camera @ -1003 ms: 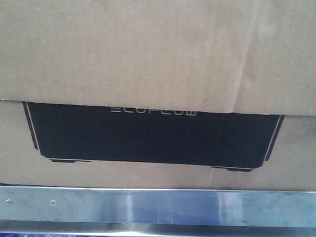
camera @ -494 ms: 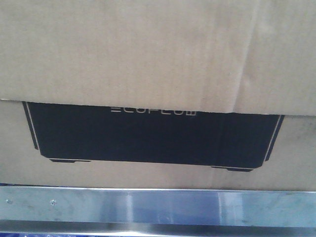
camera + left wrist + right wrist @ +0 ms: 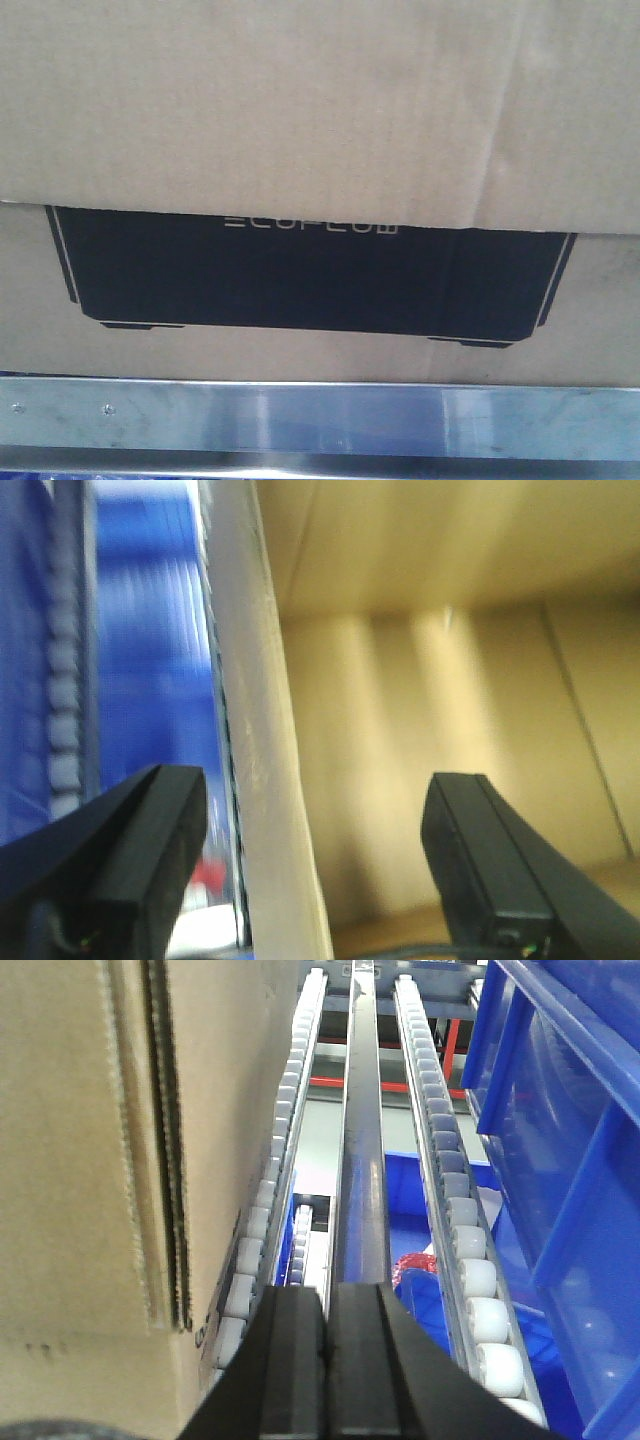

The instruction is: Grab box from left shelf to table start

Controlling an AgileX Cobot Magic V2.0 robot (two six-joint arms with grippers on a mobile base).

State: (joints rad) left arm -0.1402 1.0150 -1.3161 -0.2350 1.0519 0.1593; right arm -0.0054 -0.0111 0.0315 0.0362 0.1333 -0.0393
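The brown cardboard box (image 3: 300, 110) fills the front view, its black ECOFLOW print (image 3: 310, 275) facing me. It rests just behind the left shelf's silver front lip (image 3: 320, 420). In the left wrist view my left gripper (image 3: 315, 865) is open. A pale upright cardboard edge of the box (image 3: 265, 780) stands between its fingers without touching either one. My right gripper (image 3: 328, 1360) is shut with nothing in it. It sits just right of the box's side (image 3: 80, 1160), above a roller rail. The table is out of view.
White roller tracks (image 3: 450, 1190) and a dark metal rail (image 3: 365, 1150) run away from the right gripper. Blue plastic bins (image 3: 570, 1140) stand close on the right, and something red (image 3: 415, 1265) lies below the rails. Blue surfaces (image 3: 140, 660) lie left of the cardboard edge.
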